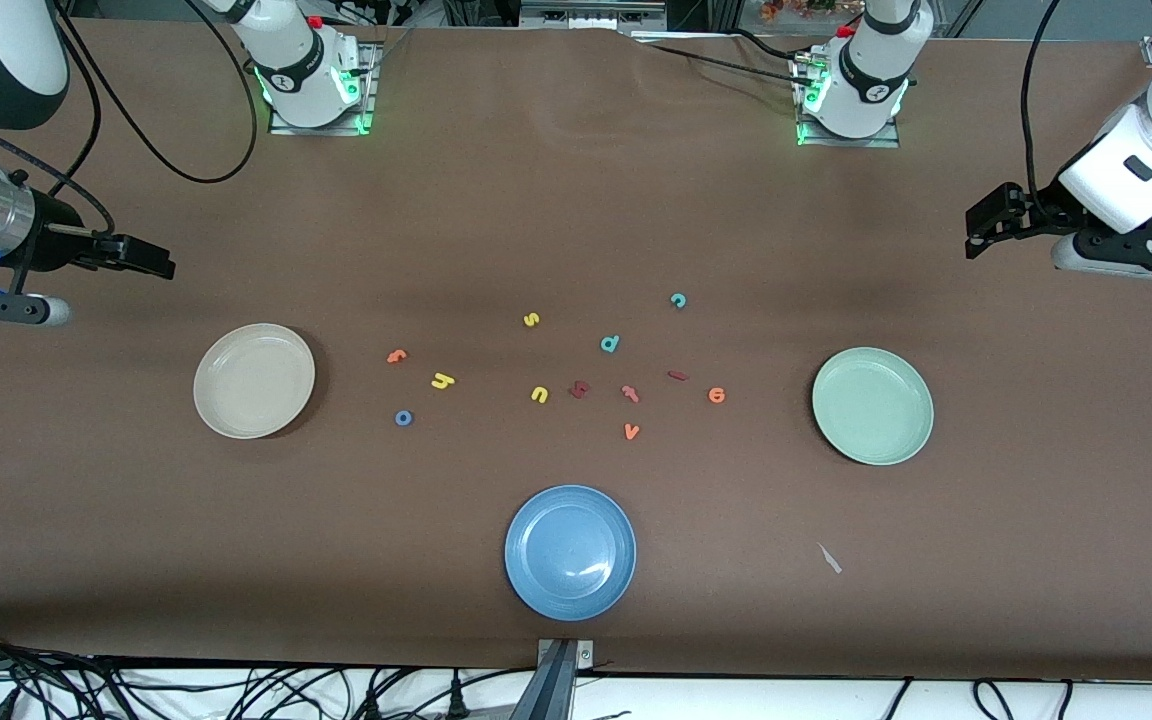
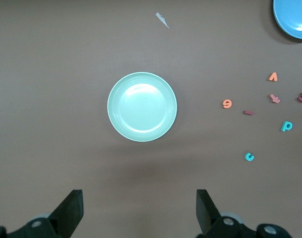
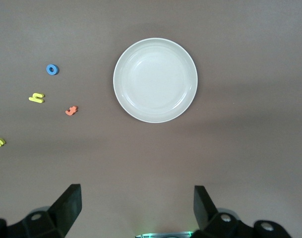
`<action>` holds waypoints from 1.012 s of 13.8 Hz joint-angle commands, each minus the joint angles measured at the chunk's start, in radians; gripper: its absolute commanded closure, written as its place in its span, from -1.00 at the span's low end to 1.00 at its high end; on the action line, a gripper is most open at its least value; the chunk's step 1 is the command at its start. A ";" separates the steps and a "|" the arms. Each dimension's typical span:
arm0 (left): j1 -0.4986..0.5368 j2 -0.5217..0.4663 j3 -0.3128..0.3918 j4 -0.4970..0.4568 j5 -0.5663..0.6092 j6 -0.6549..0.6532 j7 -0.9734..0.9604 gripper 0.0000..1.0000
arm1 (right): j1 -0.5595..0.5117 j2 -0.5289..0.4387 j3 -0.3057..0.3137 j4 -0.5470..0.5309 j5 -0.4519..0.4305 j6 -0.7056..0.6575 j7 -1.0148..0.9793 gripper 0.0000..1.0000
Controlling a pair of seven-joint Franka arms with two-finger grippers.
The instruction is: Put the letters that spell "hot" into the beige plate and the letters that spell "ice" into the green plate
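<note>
The empty beige plate (image 1: pixel 254 380) (image 3: pixel 155 80) lies toward the right arm's end, with orange "t" (image 1: pixel 396 355) (image 3: pixel 71 110), yellow "h" (image 1: pixel 443 380) (image 3: pixel 36 98) and blue "o" (image 1: pixel 403 418) (image 3: pixel 52 69) beside it. The green plate (image 1: pixel 872 405) (image 2: pixel 142 106), also empty, lies toward the left arm's end. Orange "e" (image 1: pixel 716 395) (image 2: pixel 227 103), dark red "i" (image 1: pixel 677 376) (image 2: pixel 248 112) and teal "c" (image 1: pixel 678 300) (image 2: pixel 249 156) sit nearby. My right gripper (image 1: pixel 151 260) (image 3: pixel 137 206) hangs open high by the beige plate. My left gripper (image 1: pixel 981 225) (image 2: pixel 139 208) hangs open high by the green plate.
A blue plate (image 1: pixel 570 552) sits near the front edge. Other letters lie mid-table: yellow "s" (image 1: pixel 531 320) and "u" (image 1: pixel 539 394), teal "d" (image 1: pixel 610 344), orange "v" (image 1: pixel 632 431), two reddish ones (image 1: pixel 579 389). A paper scrap (image 1: pixel 829 558) lies nearer the camera than the green plate.
</note>
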 commanded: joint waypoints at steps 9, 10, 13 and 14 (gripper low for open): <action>-0.003 0.014 0.002 0.033 0.014 -0.024 0.021 -1.00 | -0.004 0.004 0.008 0.007 -0.006 -0.033 0.016 -1.00; -0.003 0.014 0.002 0.033 0.014 -0.025 0.021 -1.00 | -0.002 0.004 0.009 0.007 -0.006 -0.033 0.019 -1.00; -0.002 0.014 0.002 0.033 0.014 -0.025 0.021 -1.00 | 0.001 0.003 0.012 -0.011 0.001 -0.033 0.057 -1.00; -0.003 0.014 0.002 0.033 0.014 -0.024 0.021 -1.00 | 0.001 0.001 0.016 -0.019 0.001 -0.032 0.088 -1.00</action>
